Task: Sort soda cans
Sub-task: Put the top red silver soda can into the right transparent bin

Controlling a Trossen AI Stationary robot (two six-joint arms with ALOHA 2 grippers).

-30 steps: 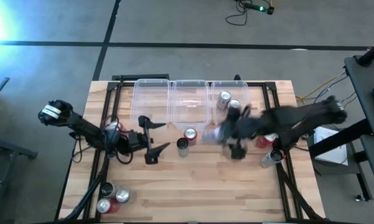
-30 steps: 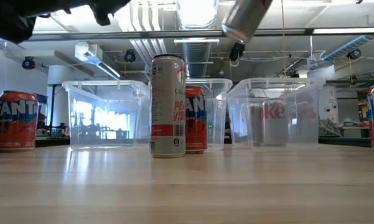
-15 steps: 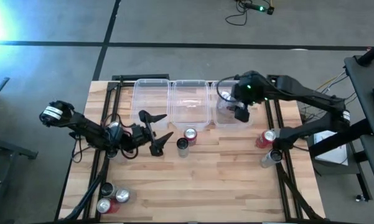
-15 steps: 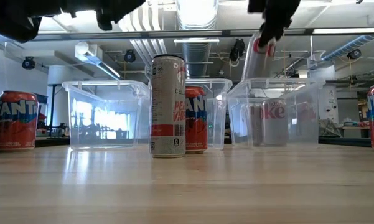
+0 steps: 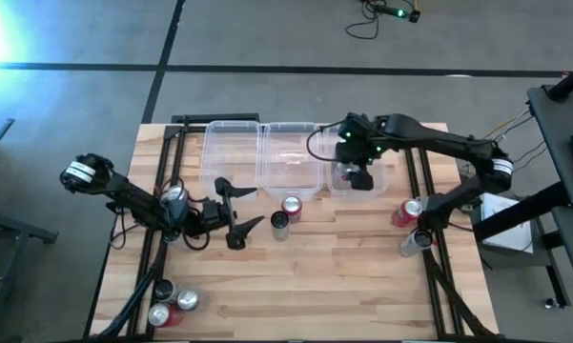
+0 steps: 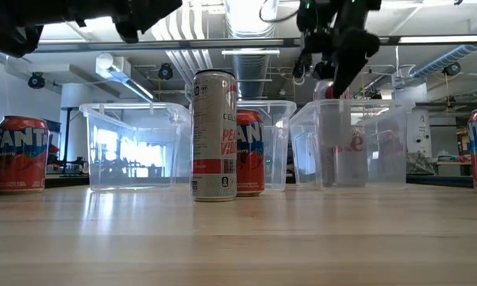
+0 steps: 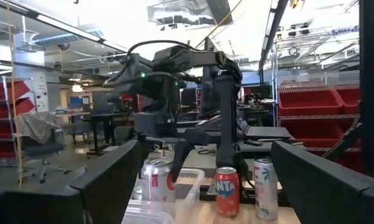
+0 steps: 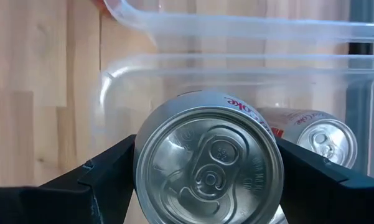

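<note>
Swinging in from the table's right side, your right gripper (image 5: pixel 359 175) now hangs over the rightmost clear rectangular plastic bin (image 5: pixel 385 181), and it's gone lower since half a second ago. Its two dark fingers (image 8: pixel 106 180) are clamped on the sides of a silver-grey Diet Coke can with a bright pull-tab top (image 8: pixel 206 167); the low view shows that can (image 6: pixel 325 87) hanging partly below the bin's rim, not yet set down. Two silver cans (image 8: pixel 314 134) already stand in the same bin, so you'll want to lower yours beside them rather than on top. Your left gripper (image 5: pixel 236 210) hovers spread wide and empty above the wood on the left half of the table, close to the tall silver can (image 5: pixel 280 223) and the red Fanta can (image 5: pixel 292 206) standing in front of the bins. More cans wait at the near left corner (image 5: pixel 172 305) and along the right edge (image 5: pixel 407 211). Judging by the look, these are thin, smooth aluminium: stiff enough if full, easily dented if empty, and slick on the walls. Take each one around the middle of its body with the jaws square across it, and squeeze gently.
</note>
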